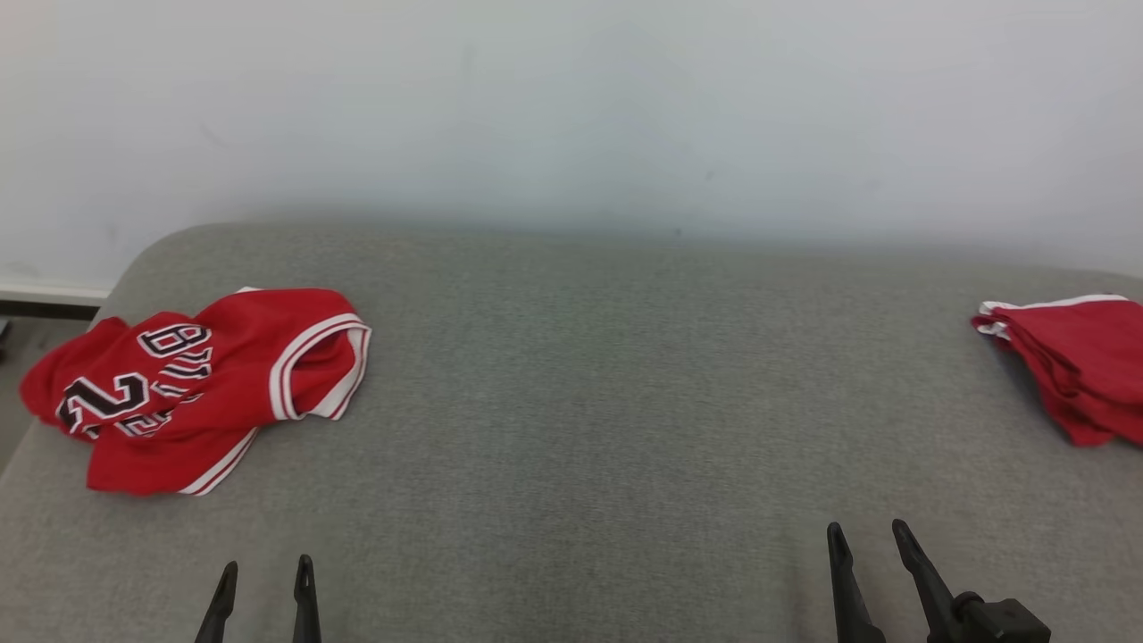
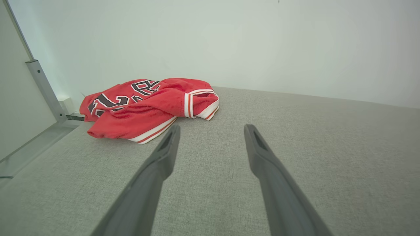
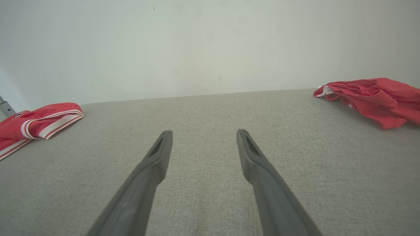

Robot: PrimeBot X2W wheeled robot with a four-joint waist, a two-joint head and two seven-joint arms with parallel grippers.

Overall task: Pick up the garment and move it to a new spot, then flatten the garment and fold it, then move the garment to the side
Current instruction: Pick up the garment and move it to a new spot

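Note:
A crumpled red garment (image 1: 192, 384) with white trim and black-and-white lettering lies at the left of the grey fabric surface (image 1: 589, 402). The left wrist view has this garment (image 2: 147, 106) ahead and to the left of my left gripper's fingers. Its edge also shows as the red garment (image 3: 36, 123) at the left of the right wrist view. My left gripper (image 1: 265, 572) stands open near the front edge, apart from the cloth and holding nothing. At the front right my right gripper (image 1: 866, 534) is open and holds nothing too.
A second red cloth pile (image 1: 1072, 362), folded, lies at the right edge of the surface, also seen as the red pile (image 3: 374, 98) in the right wrist view. A pale wall (image 1: 571, 107) rises behind. A metal frame post (image 2: 44, 88) stands at the far left.

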